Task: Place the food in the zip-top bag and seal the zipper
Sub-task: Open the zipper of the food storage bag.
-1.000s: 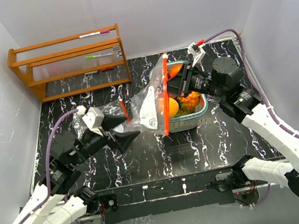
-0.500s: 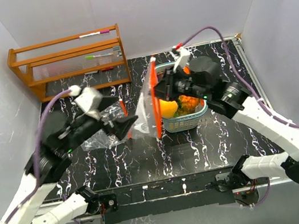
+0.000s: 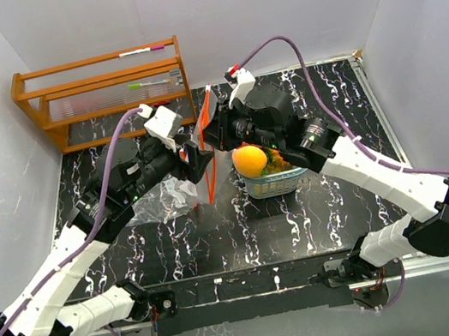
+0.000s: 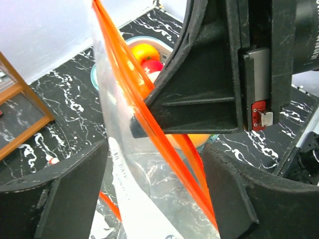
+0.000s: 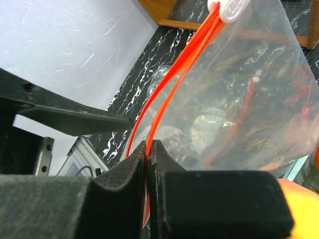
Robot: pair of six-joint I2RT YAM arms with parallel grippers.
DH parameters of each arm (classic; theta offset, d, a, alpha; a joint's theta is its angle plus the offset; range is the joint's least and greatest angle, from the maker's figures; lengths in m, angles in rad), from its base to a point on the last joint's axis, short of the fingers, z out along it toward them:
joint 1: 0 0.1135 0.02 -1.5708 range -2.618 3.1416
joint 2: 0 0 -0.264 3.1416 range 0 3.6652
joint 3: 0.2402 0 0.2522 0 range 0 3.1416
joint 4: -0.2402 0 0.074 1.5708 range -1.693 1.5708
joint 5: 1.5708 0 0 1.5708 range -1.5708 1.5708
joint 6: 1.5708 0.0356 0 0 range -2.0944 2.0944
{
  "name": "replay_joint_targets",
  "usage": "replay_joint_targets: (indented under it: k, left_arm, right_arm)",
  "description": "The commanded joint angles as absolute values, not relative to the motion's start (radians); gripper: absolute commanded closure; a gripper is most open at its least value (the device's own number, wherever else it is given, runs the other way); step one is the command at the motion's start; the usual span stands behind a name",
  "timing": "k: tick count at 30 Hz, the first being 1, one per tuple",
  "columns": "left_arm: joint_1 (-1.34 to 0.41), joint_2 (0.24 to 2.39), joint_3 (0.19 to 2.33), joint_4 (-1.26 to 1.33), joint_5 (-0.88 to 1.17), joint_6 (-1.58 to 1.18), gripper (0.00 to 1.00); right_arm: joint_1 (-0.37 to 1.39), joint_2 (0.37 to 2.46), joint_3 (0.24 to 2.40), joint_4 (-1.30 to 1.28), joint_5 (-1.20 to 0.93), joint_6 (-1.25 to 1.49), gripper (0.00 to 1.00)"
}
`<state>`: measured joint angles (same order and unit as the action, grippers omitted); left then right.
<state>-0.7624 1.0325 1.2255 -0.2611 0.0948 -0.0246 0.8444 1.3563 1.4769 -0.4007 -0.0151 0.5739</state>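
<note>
Although I see no fruit inside the zip-top bag (image 5: 249,99) yet, it is up off the table (image 3: 304,223). The right jaws are pressed together on its orange zipper strip (image 3: 211,183), holding that edge upright near the middle of the table's far half. The rest of the clear film hangs in the air, and a separate bag lies on the table toward the left edge. The left jaws are spread, one on either side of the film just below the strip, and closed on nothing as far as the wrist view shows. Toy fruits (image 3: 250,162) sit in the teal basket (image 3: 279,183), right of the table's middle and just beside the hanging bag, an orange one on top. Handling judgement: the film is light, limp and slippery, and will likely crumple or slide if pinched mid-sheet. The strip is its only stiff line, so the second hold belongs on the opposite lip, apart from the right pinch, to pull the mouth open. The fruits look rigid, round and light; grip across the widest part or they may squirt out.
</note>
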Motion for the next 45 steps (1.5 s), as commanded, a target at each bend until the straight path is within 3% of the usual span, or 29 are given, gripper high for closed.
replay_joint_targets:
  k: [1,6,9,18,23,26,36,42,45]
  left_arm:
    - [-0.765,0.979,1.200,-0.214,0.026,-0.023,0.30]
    - [-0.765,0.990,1.178,-0.199,0.035,-0.031,0.48]
    - [-0.765,1.002,1.166,-0.178,0.041,-0.045,0.51]
    - [-0.765,1.009,1.183,-0.162,0.103,-0.093,0.32]
    - [-0.765,1.009,1.170,-0.147,0.100,-0.109,0.32]
    - [-0.765,1.031,1.163,-0.148,0.086,-0.109,0.41]
    - [-0.765,1.018,1.118,-0.113,0.087,-0.103,0.98]
    - [-0.765,0.986,1.126,-0.141,0.061,-0.082,1.00]
    - [-0.765,0.974,1.156,-0.194,-0.063,-0.047,1.00]
  right_arm:
    - [0.853,1.318,1.477,-0.356,0.025,0.566,0.92]
    - [0.853,1.299,1.465,-0.355,0.013,0.572,0.92]
    - [0.854,1.295,1.461,-0.355,0.008,0.577,0.92]
    - [0.859,1.305,1.470,-0.385,0.059,0.586,0.92]
    - [0.860,1.298,1.464,-0.377,0.055,0.590,0.92]
    - [0.867,1.294,1.464,-0.373,0.048,0.591,0.92]
    - [0.870,1.248,1.430,-0.400,0.099,0.588,0.92]
    - [0.870,1.238,1.417,-0.431,0.141,0.588,0.92]
    - [0.869,1.227,1.415,-0.476,0.189,0.590,0.92]
